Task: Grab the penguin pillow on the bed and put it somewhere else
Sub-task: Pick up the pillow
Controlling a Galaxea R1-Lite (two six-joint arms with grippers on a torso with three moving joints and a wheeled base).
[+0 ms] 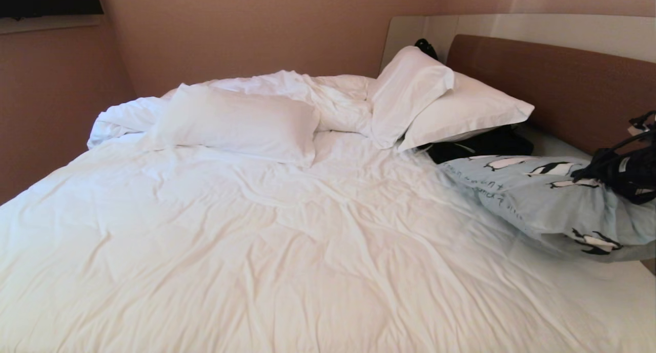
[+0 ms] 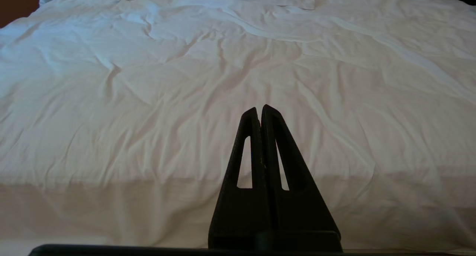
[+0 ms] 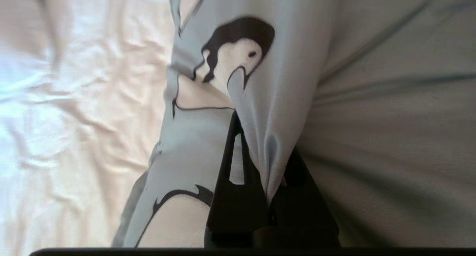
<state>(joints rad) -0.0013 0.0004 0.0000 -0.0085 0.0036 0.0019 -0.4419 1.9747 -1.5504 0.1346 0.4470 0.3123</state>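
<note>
Wrinkled duvet [image 1: 287, 250] fills our near view; we note the right gripper [image 1: 622, 171] clamped on a fold of the penguin pillow [image 1: 543, 199], far right on the bed [image 1: 154, 230], long axis running left from the fingers, left gripper [image 2: 260, 111] closed, empty.

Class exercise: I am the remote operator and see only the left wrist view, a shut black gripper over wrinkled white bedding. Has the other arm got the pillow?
Observer: Yes. The right gripper is shut on a fold of the light blue fabric penguin pillow.
Operator: Where on the bed is that pillow?
Observer: At the robot's right side of the large white bed, near the brown headboard.
Operator: Anything else close to it?
Observer: A black bag lies beside it, under two plain white pillows.
</note>
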